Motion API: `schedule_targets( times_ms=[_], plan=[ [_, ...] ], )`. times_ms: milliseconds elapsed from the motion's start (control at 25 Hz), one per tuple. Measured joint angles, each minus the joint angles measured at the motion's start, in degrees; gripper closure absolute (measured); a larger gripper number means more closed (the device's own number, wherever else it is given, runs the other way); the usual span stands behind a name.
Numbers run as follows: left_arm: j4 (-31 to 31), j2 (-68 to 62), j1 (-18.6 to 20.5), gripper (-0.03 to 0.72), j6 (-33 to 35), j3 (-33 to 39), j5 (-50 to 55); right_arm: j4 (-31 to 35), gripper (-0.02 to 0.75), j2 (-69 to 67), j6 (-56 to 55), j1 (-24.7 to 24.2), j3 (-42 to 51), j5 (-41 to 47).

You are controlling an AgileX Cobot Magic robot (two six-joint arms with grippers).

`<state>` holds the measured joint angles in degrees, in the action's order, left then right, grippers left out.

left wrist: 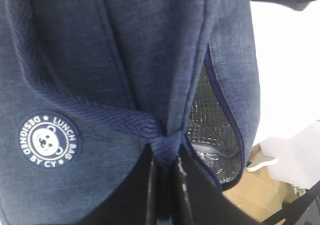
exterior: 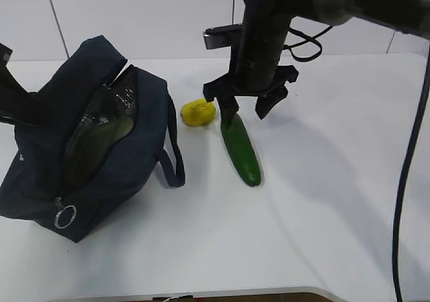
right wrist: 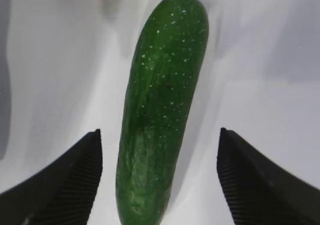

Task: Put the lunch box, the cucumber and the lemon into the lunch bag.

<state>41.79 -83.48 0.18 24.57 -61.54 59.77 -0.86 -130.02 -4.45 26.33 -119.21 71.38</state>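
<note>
The navy lunch bag lies on the left of the white table with its zipper open and its foil lining showing. A dull green surface inside the opening looks like the lunch box lid. My left gripper is shut on the bag's handle strap, beside the round white emblem. The yellow lemon rests on the table right of the bag. Next to it lies the dark green cucumber. My right gripper hangs open over its far end, the cucumber between the spread fingers without touching them.
A metal ring pull hangs at the bag's near corner, and a loop handle droops towards the cucumber. The right arm's cable hangs along the right edge. The table's front edge is close.
</note>
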Motion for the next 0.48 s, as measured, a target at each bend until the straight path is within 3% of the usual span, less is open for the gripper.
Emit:
schedule_targets(
  times_ms=[480],
  plan=[
    [0.0, 0.0, 0.0, 0.688, 0.0, 0.0, 0.0, 2.2, 0.173, -2.1, -0.5, 0.0, 0.0, -3.0]
  ],
)
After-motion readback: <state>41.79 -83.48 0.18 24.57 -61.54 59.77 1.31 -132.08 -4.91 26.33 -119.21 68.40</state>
